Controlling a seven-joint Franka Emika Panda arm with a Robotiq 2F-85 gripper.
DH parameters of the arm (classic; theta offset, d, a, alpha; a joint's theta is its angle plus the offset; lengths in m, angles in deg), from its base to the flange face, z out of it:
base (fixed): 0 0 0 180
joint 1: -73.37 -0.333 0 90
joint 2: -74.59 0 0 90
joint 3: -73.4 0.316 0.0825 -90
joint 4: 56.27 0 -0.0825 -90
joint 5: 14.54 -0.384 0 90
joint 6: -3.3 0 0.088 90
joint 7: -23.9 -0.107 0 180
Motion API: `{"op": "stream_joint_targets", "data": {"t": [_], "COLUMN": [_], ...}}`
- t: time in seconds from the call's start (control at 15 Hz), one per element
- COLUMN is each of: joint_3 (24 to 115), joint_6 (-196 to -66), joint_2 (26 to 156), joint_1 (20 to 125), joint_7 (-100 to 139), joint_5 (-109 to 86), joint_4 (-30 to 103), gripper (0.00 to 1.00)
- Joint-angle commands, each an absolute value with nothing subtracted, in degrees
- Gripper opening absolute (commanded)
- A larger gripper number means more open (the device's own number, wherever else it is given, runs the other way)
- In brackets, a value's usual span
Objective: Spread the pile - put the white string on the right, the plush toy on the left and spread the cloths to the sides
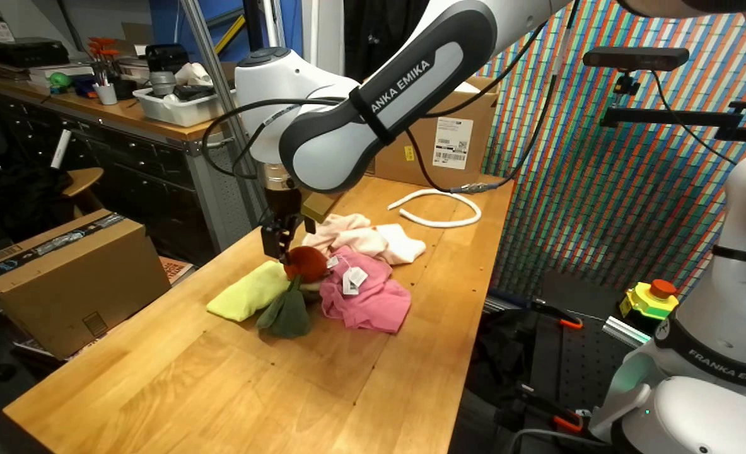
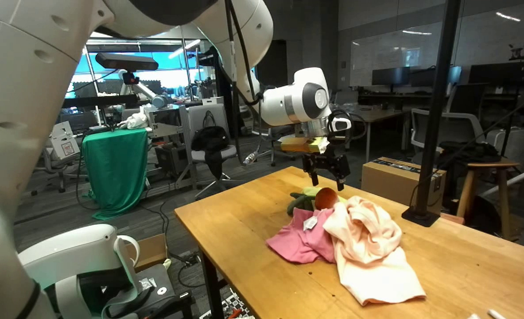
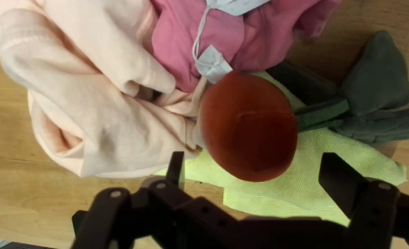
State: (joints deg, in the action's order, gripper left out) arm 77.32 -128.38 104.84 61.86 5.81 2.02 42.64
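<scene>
The plush toy (image 3: pixel 249 128), a red-orange ball with dark green leafy parts, lies partly on the yellow-green cloth (image 1: pixel 253 293). Beside it are the pink cloth (image 1: pixel 373 299), which carries white tags, and the cream cloth (image 2: pixel 368 239). These things touch or overlap in one group. Away from them, the white string (image 1: pixel 442 224) forms a loose curve on the wood in an exterior view. My gripper (image 2: pixel 328 184) points down just above the plush toy. In the wrist view the gripper (image 3: pixel 252 157) is open, its fingertips on either side of the ball and apart from it.
The wooden table (image 1: pixel 221 391) extends around the group. A cardboard box (image 1: pixel 410 151) stands at the table end beyond the string, and a cable with a connector (image 1: pixel 473 188) hangs near there. A dark post (image 2: pixel 425 177) rises at the table's edge.
</scene>
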Motion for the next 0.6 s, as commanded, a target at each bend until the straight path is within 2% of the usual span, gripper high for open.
{"op": "stream_joint_targets", "data": {"t": [0.0,0.53], "joint_3": [76.5,75.3], "joint_6": [-127.7,-127.9], "joint_2": [107.2,109.5], "joint_1": [61.6,61.8], "joint_7": [7.5,7.6], "joint_5": [-1.3,-3.4], "joint_4": [39.0,37.7], "gripper": [1.00,1.00]}}
